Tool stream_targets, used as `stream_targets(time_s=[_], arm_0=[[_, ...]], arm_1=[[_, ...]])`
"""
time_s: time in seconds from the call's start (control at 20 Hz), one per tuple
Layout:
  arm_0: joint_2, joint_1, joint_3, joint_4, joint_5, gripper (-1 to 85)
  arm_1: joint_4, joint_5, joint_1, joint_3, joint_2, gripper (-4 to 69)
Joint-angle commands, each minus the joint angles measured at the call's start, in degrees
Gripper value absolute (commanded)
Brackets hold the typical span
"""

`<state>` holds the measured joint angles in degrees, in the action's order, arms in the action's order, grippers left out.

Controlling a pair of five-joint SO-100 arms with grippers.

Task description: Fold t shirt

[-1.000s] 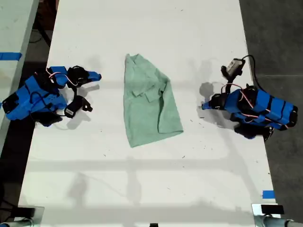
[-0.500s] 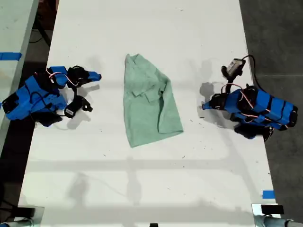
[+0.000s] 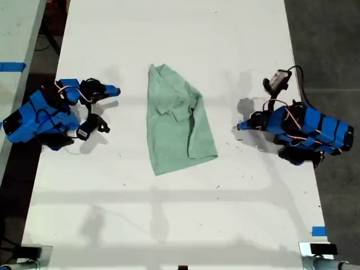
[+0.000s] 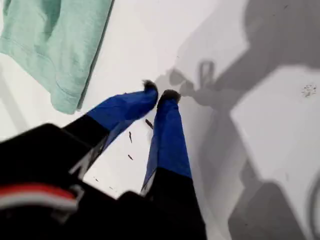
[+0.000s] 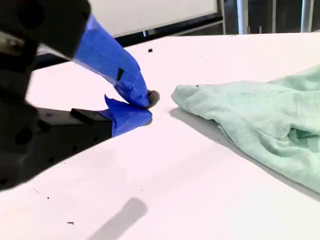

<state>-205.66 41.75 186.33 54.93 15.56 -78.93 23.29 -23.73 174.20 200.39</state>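
Mid-table on the flat white tabletop, pale mint-green soft fabric t shirt, lying between 2 blue arms, well apart from both in the exterior view

Progress, as a judgement: fold well along, possibly finished. Already reduced to 1 narrow, roughly upright panel, narrower toward the exterior view's top, wider toward its bottom. No sleeve sticking out flat to either side. Cannot tell from these views whether another fold is wanted. Left to do, if anything: 1 end-to-end fold, plus some smoothing

Look of the t shirt: rumpled, not crisp. Several layers stacked, with a loose flap and a dark crease down the side toward the exterior view's right. Lower edge slanted, not square to the table. Hemmed corner visible in the first wrist view. Thick rounded fold edges and soft wrinkles in the second wrist view

My first gripper: blue jaws brought together at the dark tips, nothing between them, over bare table, near a shirt corner but apart from it

My second gripper: jaws clenched tip to tip, empty, low at the tabletop, near the shirt's edge without touching it

Which arm in the exterior view carries which gripper: first on the right arm, second on the left arm
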Motion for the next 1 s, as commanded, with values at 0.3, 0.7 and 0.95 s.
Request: stream_targets(time_s=[0.3,0.7,0.95], arm_0=[[-0.4,-0.2,2.1,-0.1,-0.8,-0.3],[-0.4,-0.2,2.1,-0.1,-0.7,-0.3],[-0.4,-0.2,2.1,-0.1,-0.7,-0.3]], arm_1=[[-0.1,0.0,-0.6,2.6,0.6,-1.9],[-0.1,0.1,-0.7,2.6,0.6,-0.5],[-0.1,-0.2,-0.9,2.6,0.6,18.1]])
